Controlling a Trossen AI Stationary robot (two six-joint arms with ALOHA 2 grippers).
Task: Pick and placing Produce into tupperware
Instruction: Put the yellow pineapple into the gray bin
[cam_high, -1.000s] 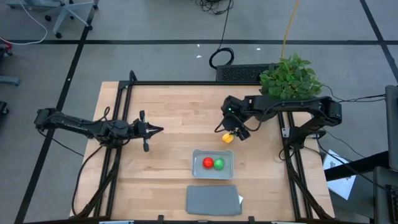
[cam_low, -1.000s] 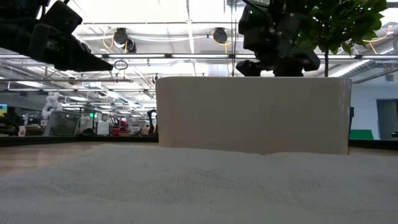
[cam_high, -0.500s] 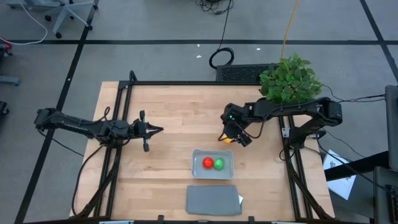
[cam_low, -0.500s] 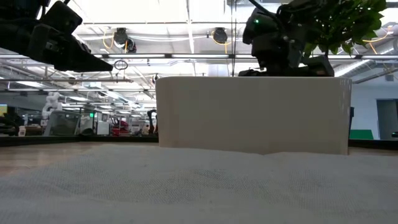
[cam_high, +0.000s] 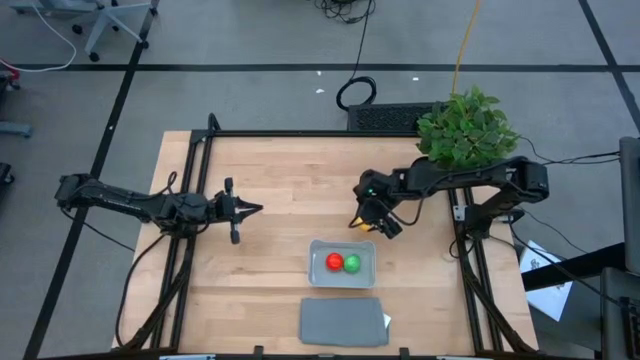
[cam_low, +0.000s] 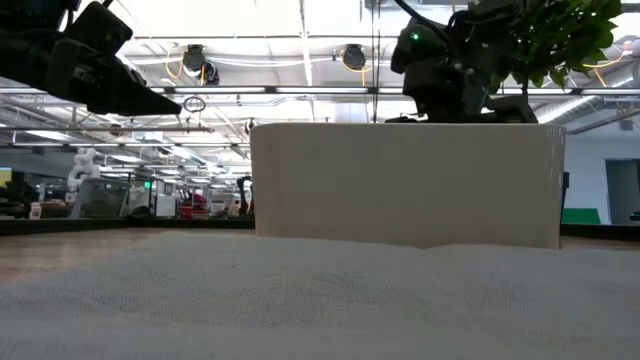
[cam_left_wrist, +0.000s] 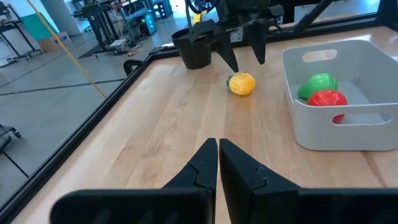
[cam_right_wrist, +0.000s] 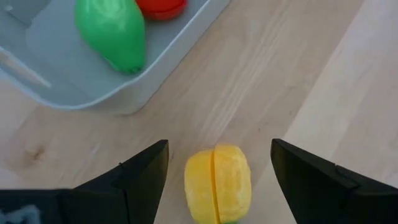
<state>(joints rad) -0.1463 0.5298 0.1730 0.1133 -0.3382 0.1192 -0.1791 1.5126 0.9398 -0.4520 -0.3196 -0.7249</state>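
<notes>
The yellow produce piece with a green tip lies on the bare wood just beyond the far right corner of the tupperware. My right gripper hovers open over it, one finger on each side, touching nothing; the left wrist view shows its fingertips above the yellow piece. The red piece and the green piece lie side by side inside the tupperware. My left gripper waits shut over the table's left half, pointing toward the right.
A flat grey folded cloth lies at the near edge, in front of the tupperware. A leafy potted plant stands at the far right corner, behind the right arm. In the low view the tupperware's pale wall hides the pieces.
My right gripper has moved down and slightly toward the table's near edge, coming over the yellow piece, which now shows mostly hidden under it from above. The left arm has kept still.
</notes>
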